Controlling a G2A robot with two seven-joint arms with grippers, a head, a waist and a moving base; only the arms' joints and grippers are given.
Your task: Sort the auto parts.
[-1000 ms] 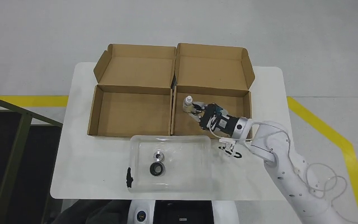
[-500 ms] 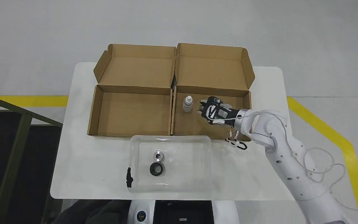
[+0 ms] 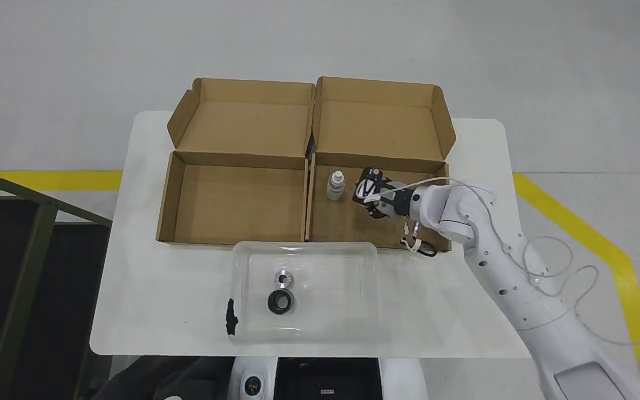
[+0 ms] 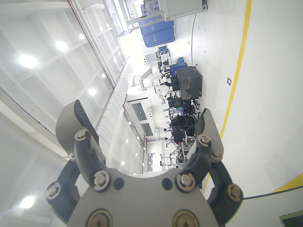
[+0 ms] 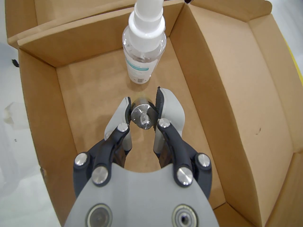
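Here, the right tool (image 5: pixel 143 106) is clamped shut on a small metal threaded part (image 5: pixel 143 117), pinched between its two fingers with the threaded end pointing back toward the wrist. The tool hangs inside the right cardboard box (image 3: pixel 345 228), above its floor. An upright clear spray bottle (image 5: pixel 143 48) with a white cap stands just left of the tool, not touching the part. The left tool (image 4: pixel 142 109) is spread wide and holds nothing. Nearer, a clear tray (image 3: pixel 340 300) on the white surface (image 3: pixel 150 290) holds a dark ring (image 3: pixel 281 301) and a smaller silvery piece (image 3: pixel 285 277).
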